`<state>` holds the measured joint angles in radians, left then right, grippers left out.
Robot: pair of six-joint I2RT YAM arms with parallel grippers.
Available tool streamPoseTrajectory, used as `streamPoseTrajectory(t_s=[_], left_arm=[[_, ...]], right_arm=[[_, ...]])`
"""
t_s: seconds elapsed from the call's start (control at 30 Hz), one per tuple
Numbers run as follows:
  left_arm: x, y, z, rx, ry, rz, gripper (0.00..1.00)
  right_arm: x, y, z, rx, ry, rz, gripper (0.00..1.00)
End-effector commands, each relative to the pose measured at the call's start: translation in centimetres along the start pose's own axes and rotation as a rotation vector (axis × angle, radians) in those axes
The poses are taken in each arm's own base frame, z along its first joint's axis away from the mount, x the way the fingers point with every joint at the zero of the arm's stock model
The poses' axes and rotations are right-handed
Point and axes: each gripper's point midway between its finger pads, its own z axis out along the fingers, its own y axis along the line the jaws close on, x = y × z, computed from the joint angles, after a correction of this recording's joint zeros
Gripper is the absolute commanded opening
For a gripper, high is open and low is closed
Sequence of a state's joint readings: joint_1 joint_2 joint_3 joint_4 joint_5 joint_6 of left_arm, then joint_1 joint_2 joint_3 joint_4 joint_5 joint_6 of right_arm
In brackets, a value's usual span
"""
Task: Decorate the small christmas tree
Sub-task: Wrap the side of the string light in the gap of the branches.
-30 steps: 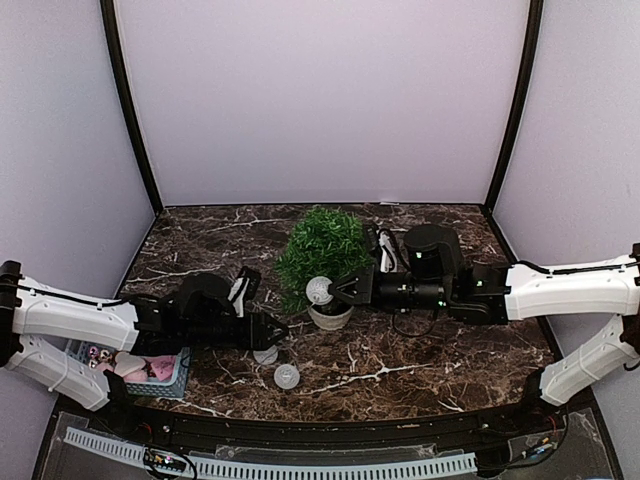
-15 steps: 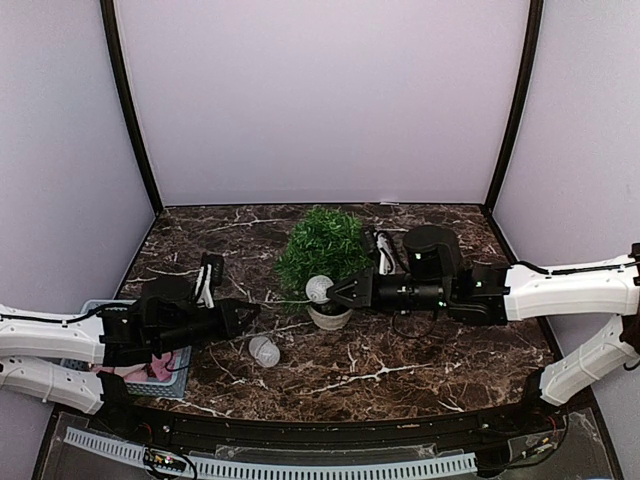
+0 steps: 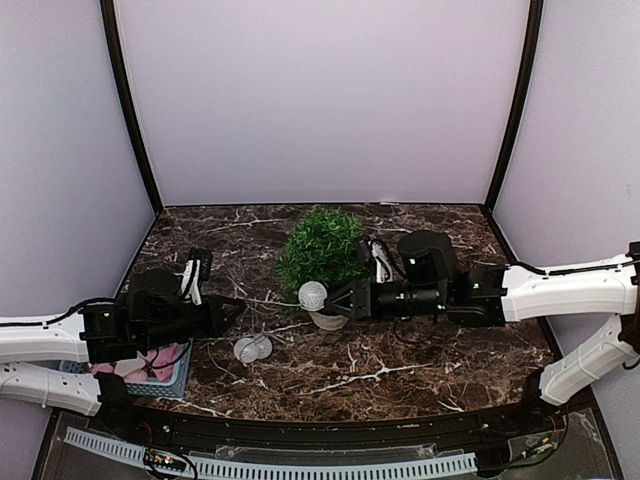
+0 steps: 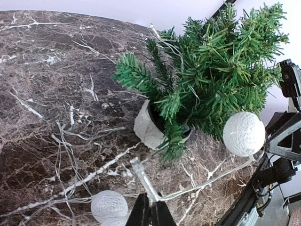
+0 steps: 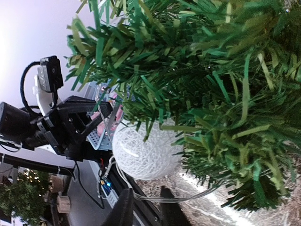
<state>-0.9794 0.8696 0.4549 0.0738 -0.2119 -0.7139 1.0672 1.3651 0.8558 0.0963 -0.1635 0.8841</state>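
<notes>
The small christmas tree (image 3: 322, 245) stands mid-table. A white ball (image 3: 313, 295) hangs at its 6 o'clock, just beside the right gripper (image 3: 335, 300), which reaches in from 3 o'clock. From 9 o'clock the left gripper (image 3: 240, 308), pinched closed, holds a thin cord (image 3: 272, 301) leading to that ball.

I list a dark marble-patterned tabletop (image 3: 420, 370), lilac backdrop walls (image 3: 320, 100) and black corner posts (image 3: 130, 110). At its near left I see one blue basket (image 3: 180, 380) holding pink items (image 3: 160, 360). A white slotted cable duct (image 3: 300, 468) runs along the front.
</notes>
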Motion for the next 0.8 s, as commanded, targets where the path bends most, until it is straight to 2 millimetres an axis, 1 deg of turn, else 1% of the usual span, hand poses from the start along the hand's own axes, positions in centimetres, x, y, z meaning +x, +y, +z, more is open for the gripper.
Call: streamPoseTrajectory(t_s=[0.0,0.13,0.27,0.3,0.37,0.4,0.43,0.53,0.6,0.77], left_arm=[[-1.3,0.0,-0.3,-0.043,-0.014,0.077,0.00],[-1.7,-1.7,-0.4,0.037,-0.019,0.126,0.00],[-1.8,-3.4,-0.9,0.134,-0.021,0.171,0.00],[-1.8,-4.0,-1.2,0.173,-0.022,0.173,0.00],[-1.5,-4.6,-1.7,0.223,-0.023,0.176,0.00],[-1.7,-4.9,-2.2,0.247,-0.039,0.171,0.00],[-1.2,-4.8,-2.3,0.257,-0.029,0.171,0.00],[-0.9,-4.5,-2.9,0.265,-0.022,0.170,0.00],[-0.1,-5.0,-3.3,0.304,0.020,0.176,0.00],[1.1,-5.4,-3.5,0.335,0.082,0.173,0.00]], right_arm=[[-1.0,0.6,-1.5,0.012,-0.039,-0.046,0.27],[-2.0,1.0,-2.7,0.027,-0.086,-0.070,0.38],[-2.6,0.9,-3.4,0.040,-0.118,-0.078,0.43],[-2.6,0.8,-3.5,0.042,-0.122,-0.078,0.44],[-2.6,0.7,-3.5,0.043,-0.127,-0.078,0.45],[-2.7,0.8,-3.5,0.041,-0.131,-0.077,0.46],[-2.7,0.8,-3.5,0.041,-0.132,-0.076,0.47],[-2.8,0.8,-3.5,0.039,-0.138,-0.075,0.47],[-2.8,0.8,-3.5,0.039,-0.138,-0.076,0.47],[-2.9,0.7,-3.5,0.042,-0.147,-0.076,0.49]])
